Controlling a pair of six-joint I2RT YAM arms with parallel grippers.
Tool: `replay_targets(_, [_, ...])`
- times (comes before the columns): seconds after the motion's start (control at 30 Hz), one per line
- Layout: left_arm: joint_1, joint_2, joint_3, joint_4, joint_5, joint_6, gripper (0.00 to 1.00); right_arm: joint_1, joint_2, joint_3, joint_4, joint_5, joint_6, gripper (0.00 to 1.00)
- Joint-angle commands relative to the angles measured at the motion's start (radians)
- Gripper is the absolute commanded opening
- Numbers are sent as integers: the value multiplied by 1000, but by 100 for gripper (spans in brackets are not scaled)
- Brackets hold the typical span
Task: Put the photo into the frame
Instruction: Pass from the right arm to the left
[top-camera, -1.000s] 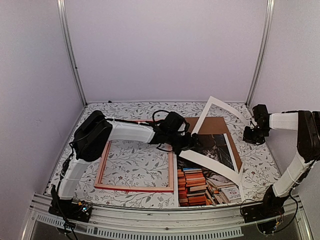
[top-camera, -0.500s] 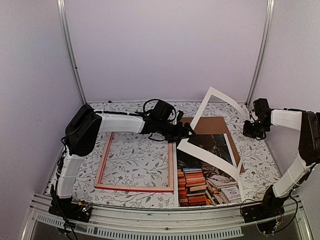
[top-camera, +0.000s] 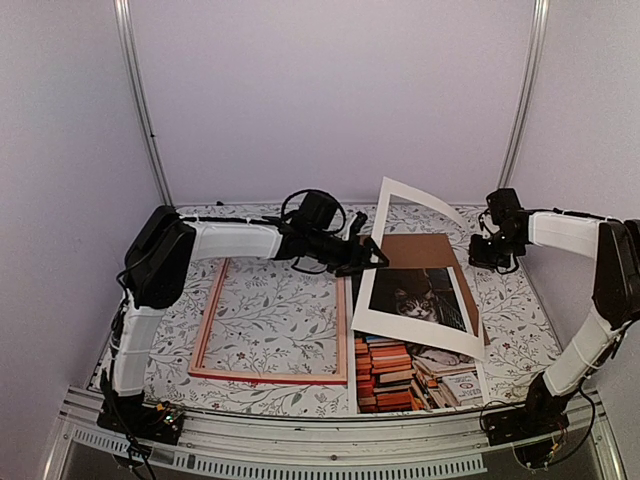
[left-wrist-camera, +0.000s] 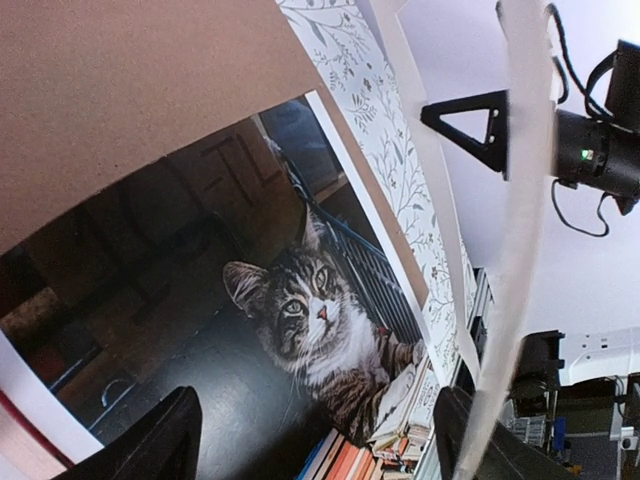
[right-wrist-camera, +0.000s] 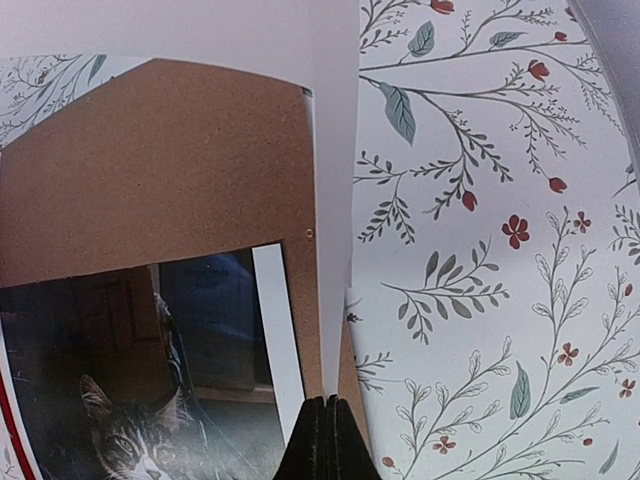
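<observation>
now the stiff white mat board (top-camera: 415, 338) stands steeper than before, apparently pinched in the closed jaws of the right gripper (top-camera: 492, 255). the left gripper (top-camera: 375, 262) gapes wide at centre. the paper cat photo (top-camera: 420, 305) lies flat at lower right, beside the thin-railed reddish frame (top-camera: 272, 378).

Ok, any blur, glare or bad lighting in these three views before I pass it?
Top external: even, soft light, everything sharp, no glare on the photo. Left wrist: the photo is crisp, but the white mat crossing close to the lens is a blurred streak. Right wrist: the tablecloth is sharp; the shut right gripper is a dark silhouette.
</observation>
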Motion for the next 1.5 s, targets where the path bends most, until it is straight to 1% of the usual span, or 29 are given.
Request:
replay_targets(0.0, [39,-88,-40,64,31,4,77,35,28,35,-12,40,21,0])
replay_targets(0.1, [57,-94,-46,70,55,-6,71,50,40,37,-9,51,24,0])
replay_targets(0.27, [66,-98,-49,70,75,-5,64,68,54,41,-11,64,29,0])
replay_targets(0.57, [67,-72,-36,99,108,-18,44,86,59,51,-14,71,36,0])
replay_targets(0.77, [67,-62,-35,111,151,-30,20,92,65,51,-12,76,41,0])
replay_targets(0.8, [70,-68,-44,118,163,-35,10,94,67,50,-12,81,42,1])
replay_targets(0.83, [72,-73,-51,122,165,-38,4,94,67,50,-12,84,45,2])
replay_targets(0.87, [75,-81,-60,125,164,-40,0,95,65,51,-12,85,47,3])
replay_targets(0.9, [76,-92,-71,129,166,-44,0,96,64,50,-12,85,48,5])
replay_targets(0.97, [78,-120,-99,135,170,-55,0,98,57,51,-11,72,50,10])
replay_targets(1.0, [79,-138,-115,135,174,-62,0,101,50,51,-9,61,49,17])
replay_targets(1.1, [80,-198,-169,130,185,-90,0,104,19,41,6,6,50,39])
replay_targets(1.13, [80,-219,-188,119,190,-97,0,105,8,37,9,-33,50,48])
replay_targets(1.2, [84,-268,-233,92,196,-97,0,109,-19,34,6,-62,50,61])
replay_targets(1.27, [89,-351,-308,90,184,-93,0,118,-48,27,0,-82,53,67])
replay_targets(1.3, [95,-386,-342,55,176,-90,0,120,-63,21,0,-102,52,68])
replay_targets(1.47, [158,-561,-475,-75,137,-21,0,120,-161,-10,13,-184,54,72])
